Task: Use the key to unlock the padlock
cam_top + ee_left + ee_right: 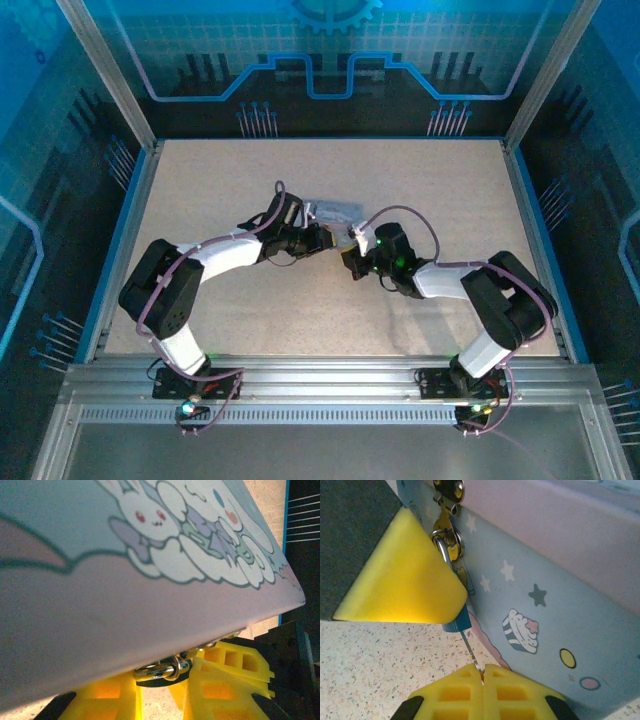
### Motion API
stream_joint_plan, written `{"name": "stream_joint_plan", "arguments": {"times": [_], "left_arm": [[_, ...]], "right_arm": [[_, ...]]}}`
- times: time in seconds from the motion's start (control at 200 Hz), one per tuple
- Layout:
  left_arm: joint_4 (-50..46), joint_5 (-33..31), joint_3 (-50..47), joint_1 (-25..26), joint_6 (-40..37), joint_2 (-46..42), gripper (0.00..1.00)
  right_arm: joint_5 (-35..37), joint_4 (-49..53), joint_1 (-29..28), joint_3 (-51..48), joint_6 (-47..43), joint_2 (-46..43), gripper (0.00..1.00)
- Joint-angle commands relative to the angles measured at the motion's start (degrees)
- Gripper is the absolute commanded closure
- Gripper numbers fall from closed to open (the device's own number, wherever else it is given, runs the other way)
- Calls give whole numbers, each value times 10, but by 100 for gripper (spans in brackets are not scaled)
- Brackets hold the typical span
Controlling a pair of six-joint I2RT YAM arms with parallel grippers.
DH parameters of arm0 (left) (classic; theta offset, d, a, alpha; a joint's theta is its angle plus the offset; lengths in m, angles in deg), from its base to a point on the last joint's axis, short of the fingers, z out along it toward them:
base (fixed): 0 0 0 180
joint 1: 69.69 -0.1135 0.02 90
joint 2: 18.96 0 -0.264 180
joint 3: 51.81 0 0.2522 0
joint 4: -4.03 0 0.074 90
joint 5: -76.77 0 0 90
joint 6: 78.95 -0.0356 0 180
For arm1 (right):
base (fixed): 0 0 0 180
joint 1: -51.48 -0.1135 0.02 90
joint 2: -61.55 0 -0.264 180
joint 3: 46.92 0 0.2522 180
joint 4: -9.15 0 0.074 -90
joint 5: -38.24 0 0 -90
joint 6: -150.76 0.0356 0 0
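Right fingers (481, 677) pressed shut on the thin key (470, 647) | key runs up from them into the padlock (457, 625) | left fingers (405, 580) just above, clamped on padlock, hiding most of it | padlock hangs from box (545, 595) latch | worktop (365, 650) beneath.

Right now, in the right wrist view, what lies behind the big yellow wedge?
The padlock: its shackle hooks the hasp above, a blue corner peeks out below, with the key running down into the right gripper. The wedge covers the rest of its body.
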Motion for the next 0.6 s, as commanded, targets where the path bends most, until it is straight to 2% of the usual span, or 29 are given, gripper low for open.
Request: {"name": "stream_joint_plan", "arguments": {"times": [0.0,0.22,0.595], "left_arm": [[-13,39,9,7,-6,-13,86],[-12,38,8,7,-9,-14,86],[-14,39,12,7,-11,-14,85]], "right_arm": [[17,-50,1,40,-6,3,100],[-66,-85,26,49,30,10,100],[-114,-112,50,18,53,28,100]]}}
